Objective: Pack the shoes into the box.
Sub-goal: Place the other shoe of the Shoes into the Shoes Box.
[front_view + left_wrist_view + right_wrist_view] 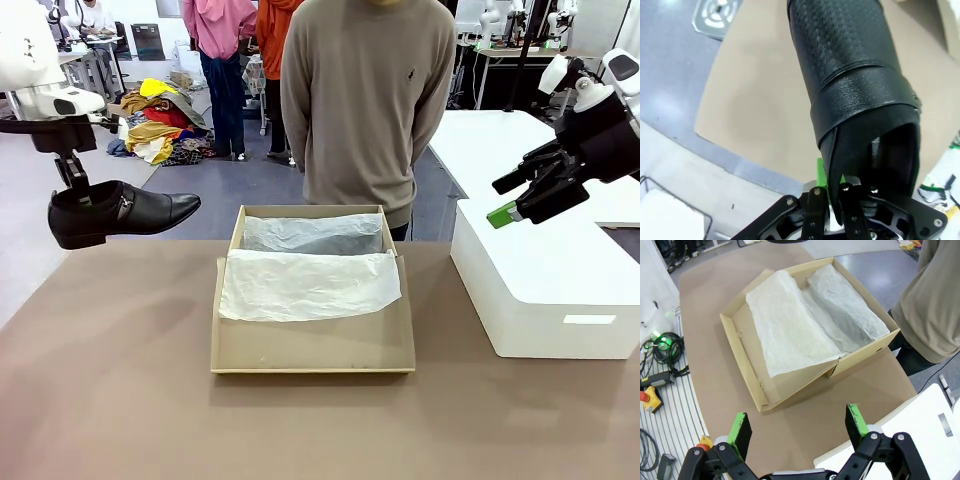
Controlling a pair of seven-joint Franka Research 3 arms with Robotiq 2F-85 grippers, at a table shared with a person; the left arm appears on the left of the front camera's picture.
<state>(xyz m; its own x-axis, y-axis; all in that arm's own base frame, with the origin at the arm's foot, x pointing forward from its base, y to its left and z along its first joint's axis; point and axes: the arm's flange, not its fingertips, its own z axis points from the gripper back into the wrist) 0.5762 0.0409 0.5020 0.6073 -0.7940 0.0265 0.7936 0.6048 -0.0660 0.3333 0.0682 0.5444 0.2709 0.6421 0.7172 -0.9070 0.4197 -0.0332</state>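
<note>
Between the left fingers (pixel 821 172), closed tight, the rear rim of a glossy black shoe (pixel 120 213) is gripped. The shoe is held level in the air above the table's (pixel 100 400) left edge, with its pointed toe turned toward the box (pixel 312 352). At the right, the right fingers (pixel 503 214) are spread apart and hold nothing, raised over a white bin (pixel 540 300). The box is seen open at the table's middle, lined with white tissue (pixel 305 285) that is draped over its lowered flap. A person (pixel 365 100) is seen standing just behind the box.
</note>
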